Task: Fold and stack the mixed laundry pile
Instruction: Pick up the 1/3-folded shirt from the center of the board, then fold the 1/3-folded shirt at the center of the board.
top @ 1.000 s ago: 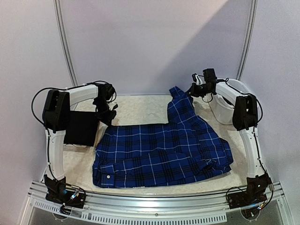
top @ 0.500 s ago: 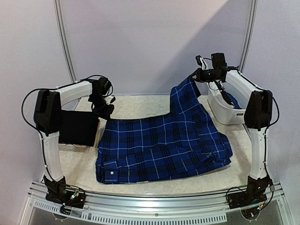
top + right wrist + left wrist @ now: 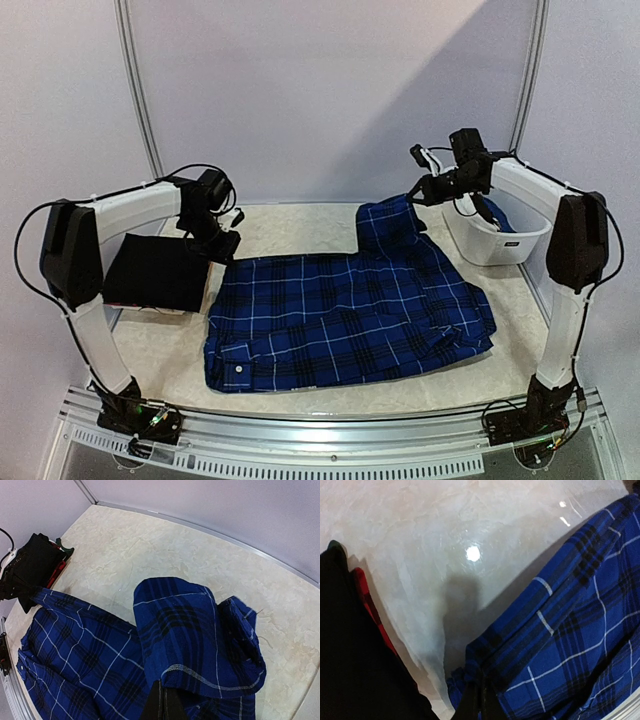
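A pale marbled table point(image 3: 300, 225) is covered across its middle and right by a blue plaid shirt point(image 3: 340, 320). At the left, a folded black garment point(image 3: 155, 272) is stacked on a red-black plaid one point(image 3: 367, 600). A white plastic basket point(image 3: 495, 240) is set at the far right.

Tabletop point(image 3: 300, 225): cream, marbled, glossy, with one bright glint of light point(image 3: 473, 553).
Back wall point(image 3: 300, 90): plain pale lilac, crossed by a diagonal shadow point(image 3: 450, 90).
Poles point(image 3: 138, 90): grey metal, one each side.
Front rail point(image 3: 330, 430): slotted aluminium.
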